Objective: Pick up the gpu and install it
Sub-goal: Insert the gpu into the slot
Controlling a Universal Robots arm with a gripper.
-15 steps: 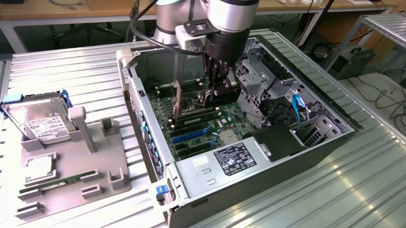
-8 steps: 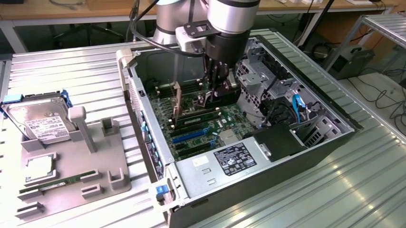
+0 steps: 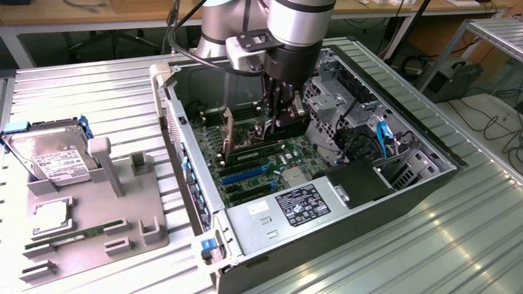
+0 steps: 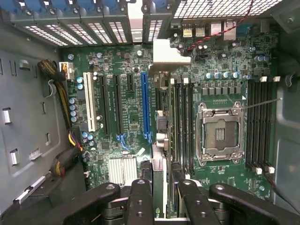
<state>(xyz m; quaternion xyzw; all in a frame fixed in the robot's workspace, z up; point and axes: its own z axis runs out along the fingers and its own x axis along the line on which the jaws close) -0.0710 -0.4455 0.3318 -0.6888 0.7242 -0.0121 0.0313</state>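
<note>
The arm [image 3: 245, 24] is made of thick, round, silver-grey tubes. A black cable [image 3: 176, 37] is looped beside it. A black round part sits below, with a small grey box fixed on. The pincer [image 4: 159, 197] is built from black bars, dotted with round silver screws.

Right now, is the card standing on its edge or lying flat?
On its edge. The pincer grips the gpu upright over the motherboard, seen edge-on beside the blue slot.
</note>
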